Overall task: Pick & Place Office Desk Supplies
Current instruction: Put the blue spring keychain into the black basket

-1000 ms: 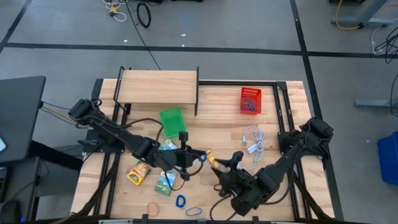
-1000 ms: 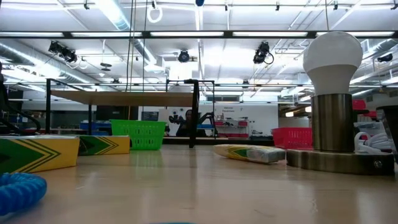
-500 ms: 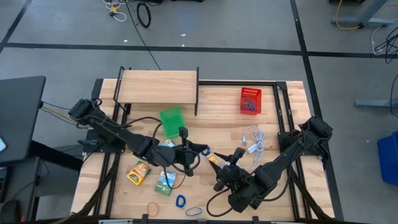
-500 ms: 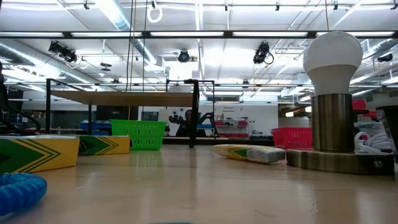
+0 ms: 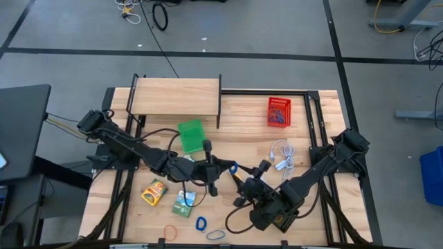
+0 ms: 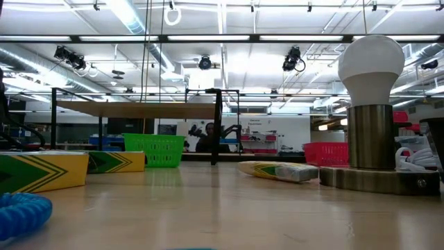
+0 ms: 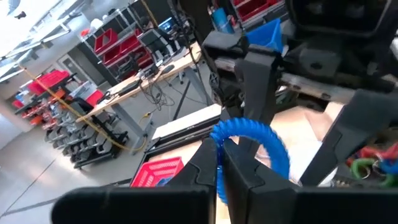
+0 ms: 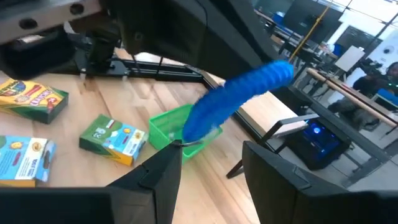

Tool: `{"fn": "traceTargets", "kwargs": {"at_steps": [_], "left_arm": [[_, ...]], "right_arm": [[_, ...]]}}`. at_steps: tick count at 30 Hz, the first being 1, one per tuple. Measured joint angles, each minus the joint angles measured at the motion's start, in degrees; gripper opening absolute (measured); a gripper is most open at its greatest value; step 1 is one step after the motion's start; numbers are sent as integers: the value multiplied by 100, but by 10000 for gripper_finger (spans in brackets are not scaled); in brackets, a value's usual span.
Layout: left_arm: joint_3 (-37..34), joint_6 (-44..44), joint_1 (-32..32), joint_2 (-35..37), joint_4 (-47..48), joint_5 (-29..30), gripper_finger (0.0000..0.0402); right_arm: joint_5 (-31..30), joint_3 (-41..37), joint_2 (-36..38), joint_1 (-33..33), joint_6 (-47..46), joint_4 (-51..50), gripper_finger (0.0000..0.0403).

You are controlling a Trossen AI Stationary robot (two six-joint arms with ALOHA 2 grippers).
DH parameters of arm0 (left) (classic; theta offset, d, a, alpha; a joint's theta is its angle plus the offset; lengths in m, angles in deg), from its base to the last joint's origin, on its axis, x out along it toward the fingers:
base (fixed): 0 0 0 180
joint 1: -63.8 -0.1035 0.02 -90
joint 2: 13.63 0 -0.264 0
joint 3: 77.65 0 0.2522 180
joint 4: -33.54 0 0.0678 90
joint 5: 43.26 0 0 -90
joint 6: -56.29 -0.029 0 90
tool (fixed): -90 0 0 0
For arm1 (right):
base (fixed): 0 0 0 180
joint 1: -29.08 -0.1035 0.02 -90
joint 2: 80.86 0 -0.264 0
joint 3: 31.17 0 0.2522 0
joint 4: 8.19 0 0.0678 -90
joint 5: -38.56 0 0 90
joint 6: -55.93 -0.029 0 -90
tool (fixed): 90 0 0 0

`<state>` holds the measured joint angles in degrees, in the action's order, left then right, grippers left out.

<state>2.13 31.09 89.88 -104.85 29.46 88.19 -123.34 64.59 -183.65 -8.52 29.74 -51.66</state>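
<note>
left pincer (image 5: 225, 167) clamped on 1 blue loop (image 7: 250, 138) — right pincer (image 5: 243, 190) apart; 3 loops (image 5: 201, 224) on table.

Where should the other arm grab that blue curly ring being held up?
Probably the free arc of the blue loop, opposite where the left tool pinches it. The open right tool can close across that arc from its own side.

I see the left gripper (image 5: 223, 166) and right gripper (image 5: 242, 185) meeting mid-table, a blue coiled loop (image 5: 234, 168) between them. Behind the left gripper sits the green mesh basket (image 5: 191, 135), the red mesh basket (image 5: 278, 112) far right. Printed packets (image 5: 155, 192) lie front-left, more loops (image 5: 201, 223) at the front edge.
</note>
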Motion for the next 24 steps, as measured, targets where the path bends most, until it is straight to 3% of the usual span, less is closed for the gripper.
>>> {"fn": "traceTargets", "kwargs": {"at_steps": [17,21,24], "left_arm": [[0,-97,-218,-378,-210,-114,9],[0,-143,-209,-378,-278,-135,9],[0,-144,-208,-378,-291,-255,9]], "right_arm": [[-50,-2,2,26,355,421,171],[-160,-2,2,24,475,423,130],[-136,-2,2,26,669,421,65]]}}
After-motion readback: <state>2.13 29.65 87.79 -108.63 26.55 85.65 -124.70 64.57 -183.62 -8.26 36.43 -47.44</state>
